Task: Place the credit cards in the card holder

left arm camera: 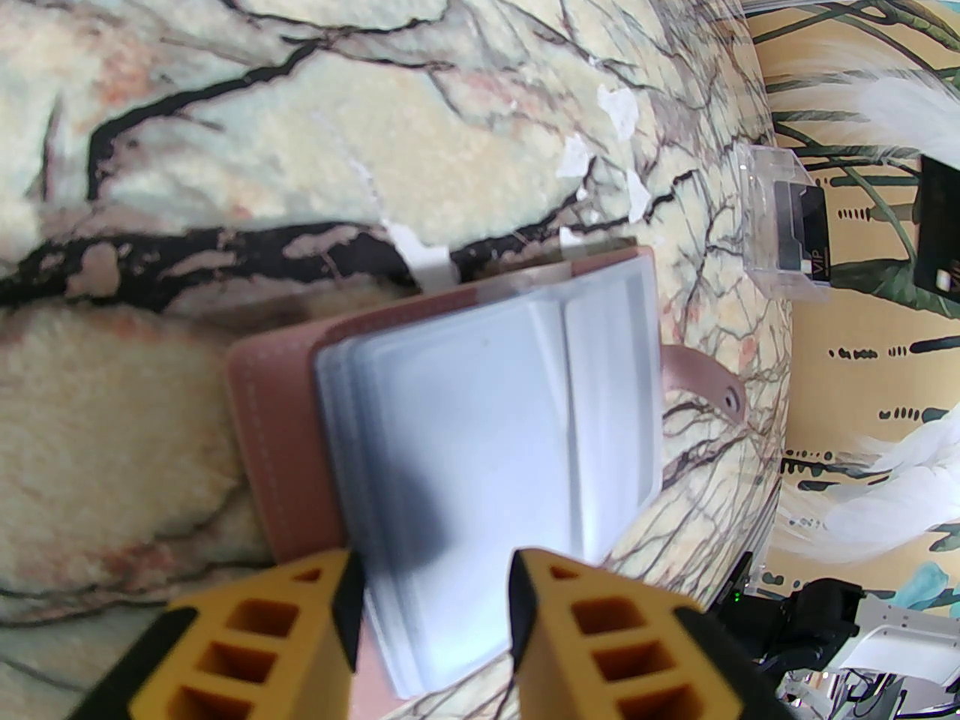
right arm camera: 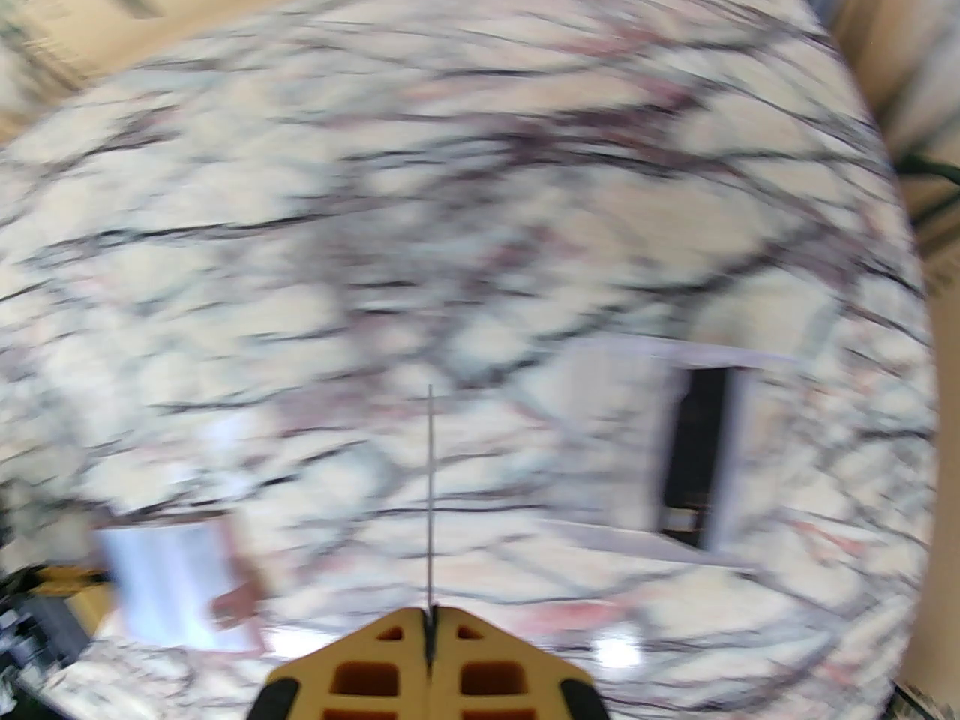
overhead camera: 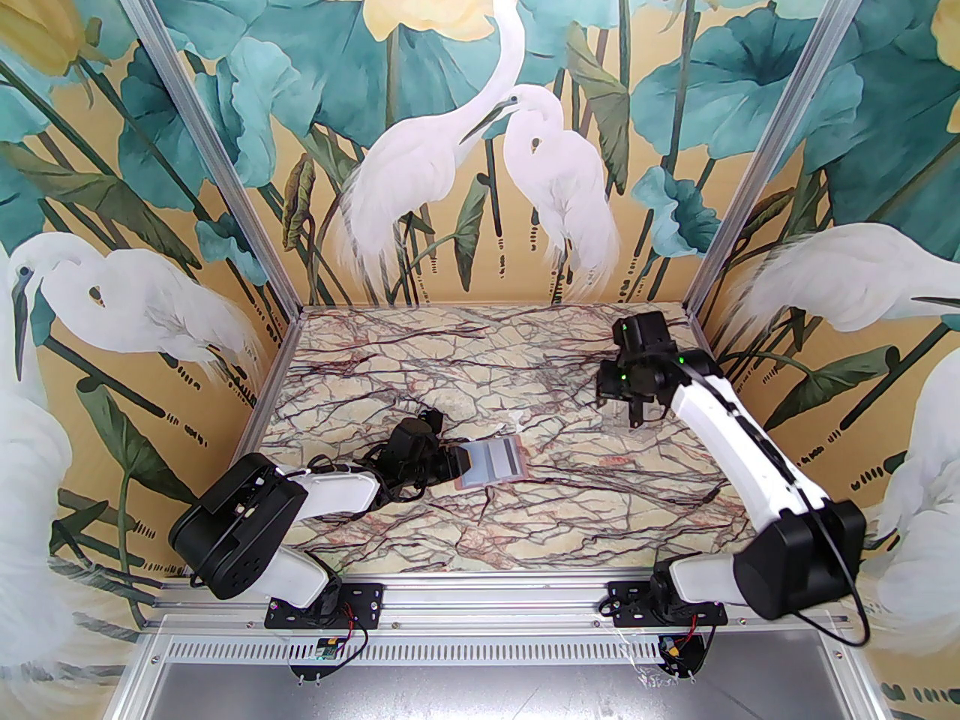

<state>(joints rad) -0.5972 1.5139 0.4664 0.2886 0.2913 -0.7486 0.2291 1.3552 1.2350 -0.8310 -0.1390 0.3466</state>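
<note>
The card holder lies open on the marble table, dusty-pink cover down and pale grey-blue sleeves up, with its tab sticking out. My left gripper sits at the holder's left edge. Its yellow fingers stand apart over the near end of the sleeves, and I cannot tell if they touch. My right gripper hovers over the back right of the table. It is shut on a credit card, seen edge-on as a thin dark line. The holder shows blurred in the right wrist view.
A small clear box holding a dark card stands on the table beneath my right gripper, also blurred as the clear box. Bits of white tape dot the marble. Painted walls close in the left, back and right sides.
</note>
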